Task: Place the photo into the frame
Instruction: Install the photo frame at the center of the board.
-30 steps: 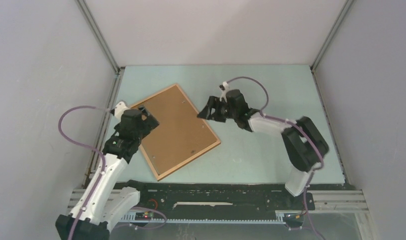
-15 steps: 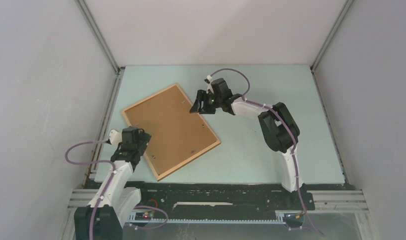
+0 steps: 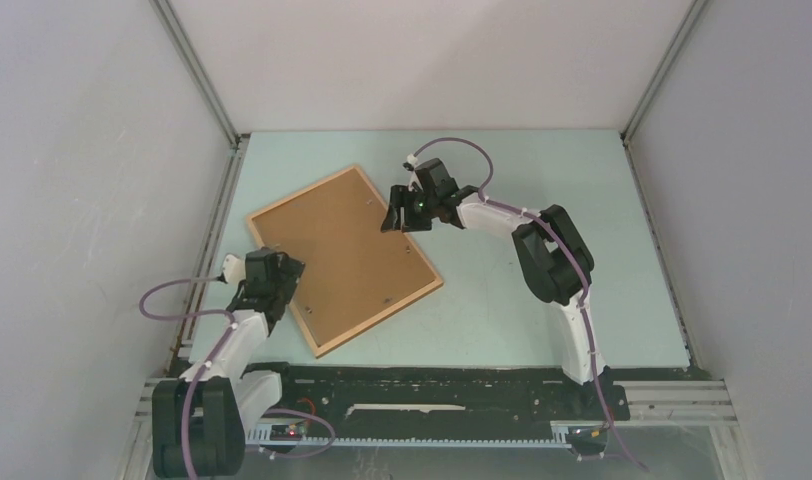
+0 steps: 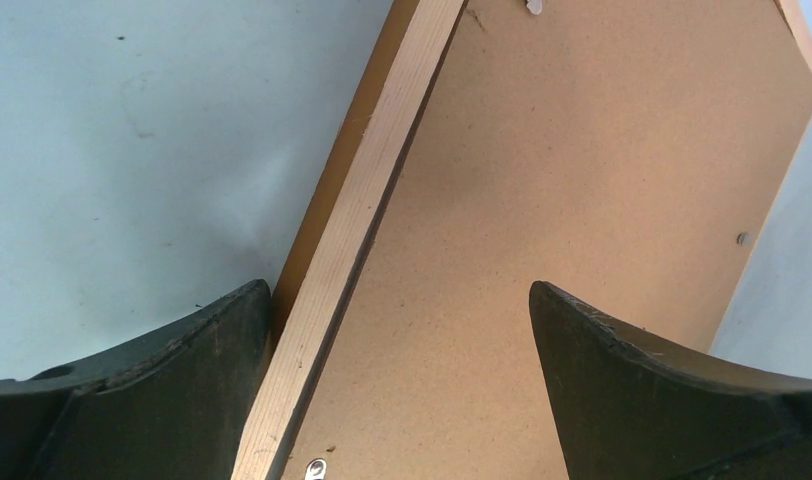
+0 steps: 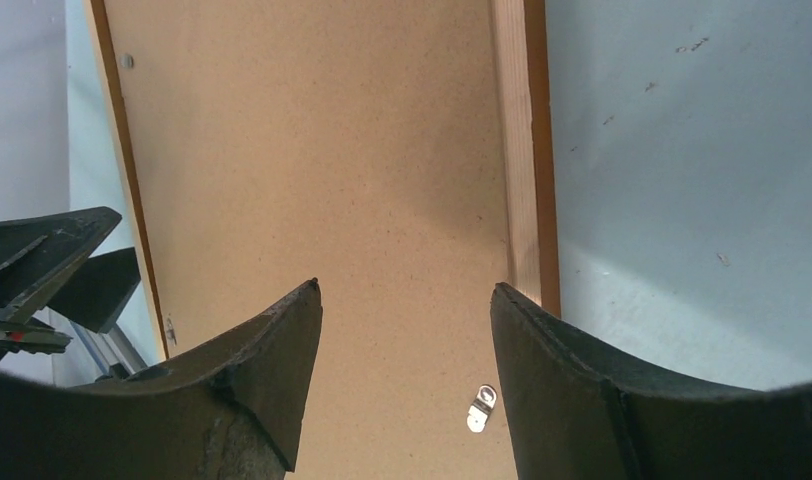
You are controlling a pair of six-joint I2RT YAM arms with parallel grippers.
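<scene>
Frame lying back-up on the left half of the surface, with a released gripper over two of its rails.

Pale grey walls [image 3: 432,60] with metal corner posts close in a light blue-green surface [image 3: 542,300]. The frame [image 4: 354,225] lies flat and turned diagonally, one corner near the surface's left edge and another pointing at the near edge. A brown backing board [image 3: 342,260] fills it. The left gripper [image 4: 399,288] is at the frame's near-left rail with its jaws spread wide and holding nothing, one finger outside the rail over the bare surface and the other over the board. The right gripper [image 5: 404,286] is at the far-right rail, jaws apart and empty, above the board and rail. Whether its tips touch cannot be told. A small metal clip [image 5: 482,408] sits on the board beside that rail.
</scene>
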